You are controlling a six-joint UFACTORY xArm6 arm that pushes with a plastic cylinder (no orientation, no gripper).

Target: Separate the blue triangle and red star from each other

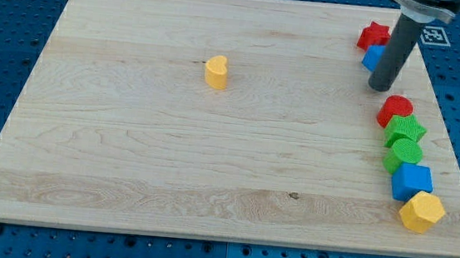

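The red star (373, 35) lies near the view's top right corner of the wooden board (212, 144). The blue triangle (374, 57) touches it just below and is partly hidden behind my rod. My tip (379, 87) rests on the board right below the blue triangle, close to it or touching it, and above the red block further down.
A yellow heart (217, 71) sits alone at the upper middle. Along the right edge runs a touching column: a red round block (396, 109), a green star (405, 129), a green round block (403, 152), a blue cube (412, 181), a yellow hexagon (422, 212).
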